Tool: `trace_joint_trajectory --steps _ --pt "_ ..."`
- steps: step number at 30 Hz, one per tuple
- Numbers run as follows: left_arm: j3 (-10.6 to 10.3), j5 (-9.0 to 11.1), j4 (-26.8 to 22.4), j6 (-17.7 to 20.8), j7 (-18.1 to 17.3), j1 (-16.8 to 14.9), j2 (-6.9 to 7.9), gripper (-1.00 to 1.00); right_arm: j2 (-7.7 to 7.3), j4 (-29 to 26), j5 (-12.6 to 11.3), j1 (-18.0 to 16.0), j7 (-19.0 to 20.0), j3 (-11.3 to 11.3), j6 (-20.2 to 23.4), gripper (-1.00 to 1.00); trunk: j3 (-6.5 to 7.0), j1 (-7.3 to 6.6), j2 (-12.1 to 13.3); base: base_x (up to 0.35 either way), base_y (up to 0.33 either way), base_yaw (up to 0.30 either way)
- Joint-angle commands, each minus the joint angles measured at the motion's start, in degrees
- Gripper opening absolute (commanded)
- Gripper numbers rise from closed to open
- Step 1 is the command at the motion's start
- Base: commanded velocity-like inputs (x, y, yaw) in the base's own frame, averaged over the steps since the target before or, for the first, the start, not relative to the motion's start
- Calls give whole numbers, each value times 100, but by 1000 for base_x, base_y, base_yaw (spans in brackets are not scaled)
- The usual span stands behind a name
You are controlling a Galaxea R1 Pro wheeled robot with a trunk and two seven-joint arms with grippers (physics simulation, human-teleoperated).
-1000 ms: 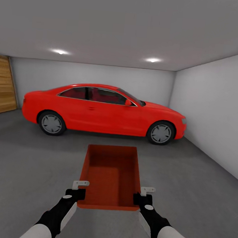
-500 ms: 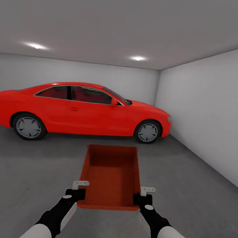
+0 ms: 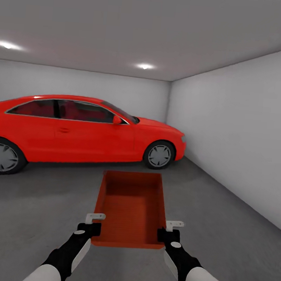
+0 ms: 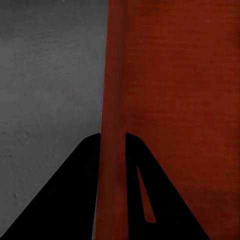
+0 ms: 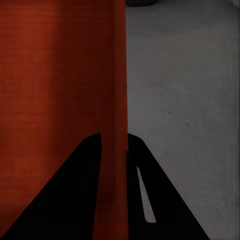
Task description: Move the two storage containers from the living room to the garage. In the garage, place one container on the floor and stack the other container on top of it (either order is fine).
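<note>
My left gripper point(image 3: 91, 225) and right gripper point(image 3: 169, 231) each pinch a side wall of the orange-red ribbed plastic bin point(image 3: 130, 208), carried above the dark concrete floor point(image 3: 33, 199). Uneven arm motion could twist it loose before the shiny red car point(image 3: 73, 128).

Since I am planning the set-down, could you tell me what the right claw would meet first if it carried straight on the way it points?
The right claw already grips the container wall. Straight ahead along that wall, it would probably meet the grey floor first, well short of the red car; depth is unclear.
</note>
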Motion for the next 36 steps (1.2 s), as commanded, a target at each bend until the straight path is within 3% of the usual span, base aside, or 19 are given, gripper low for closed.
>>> trace_joint_trajectory --steps 1,15,36 --pt "24 -81 -30 -201 148 -2 11 -100 -3 16 -114 -8 -530 -285 -21 -100 -8 4 -6 322 0 -246" --pt "35 -89 -36 -201 148 -2 7 -100 -3 16 -117 -8 -530 -285 -21 -100 -8 4 -6 296 0 -191" --pt "41 -99 -37 -210 148 -2 7 -100 -4 16 -114 -8 -527 -285 -14 -100 -8 4 -6 10 0 -2"
